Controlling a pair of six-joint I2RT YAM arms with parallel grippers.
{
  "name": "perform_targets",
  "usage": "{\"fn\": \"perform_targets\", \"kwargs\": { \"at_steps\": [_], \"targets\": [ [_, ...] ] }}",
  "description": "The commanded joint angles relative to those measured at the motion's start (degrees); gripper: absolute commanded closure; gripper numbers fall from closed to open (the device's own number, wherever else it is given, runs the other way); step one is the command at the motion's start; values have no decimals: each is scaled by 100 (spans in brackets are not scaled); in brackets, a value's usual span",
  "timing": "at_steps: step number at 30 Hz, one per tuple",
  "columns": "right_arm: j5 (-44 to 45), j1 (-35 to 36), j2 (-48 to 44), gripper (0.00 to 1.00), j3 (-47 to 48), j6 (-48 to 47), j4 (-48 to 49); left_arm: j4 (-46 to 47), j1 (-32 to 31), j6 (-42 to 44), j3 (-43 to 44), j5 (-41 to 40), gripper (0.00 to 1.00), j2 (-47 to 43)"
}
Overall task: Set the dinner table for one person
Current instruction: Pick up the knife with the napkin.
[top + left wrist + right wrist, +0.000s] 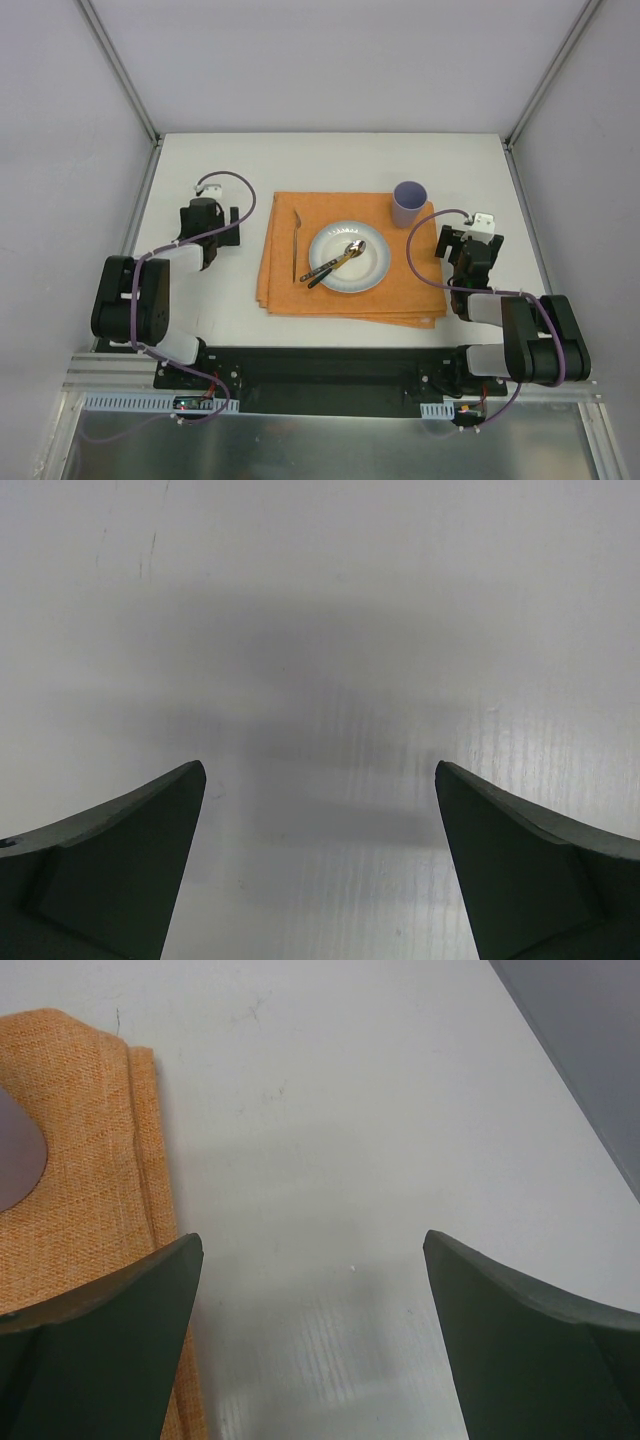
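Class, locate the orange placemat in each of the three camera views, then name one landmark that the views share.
Top external: the orange placemat lies mid-table, under the plate, between the two arms.
Left wrist: not in it; the white tabletop fills the background.
Right wrist: along the left edge, its folded border meeting bare table.
Shared landmark: the white tabletop, seen in all three.

Overhead camera spans the dinner table (330, 160); wrist cameras look down close.
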Motion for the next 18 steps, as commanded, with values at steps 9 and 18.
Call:
{"fn": "perform_targets", "kwargs": {
  "at_steps": [9, 18],
  "targets": [
    [77, 7, -75, 4, 16, 13, 316, 1828, 186, 118, -844, 562, 1, -469],
    [85, -1, -75, 4, 16, 13, 316, 2076, 186, 91, -1022, 501, 1, -602]
  ]
}}
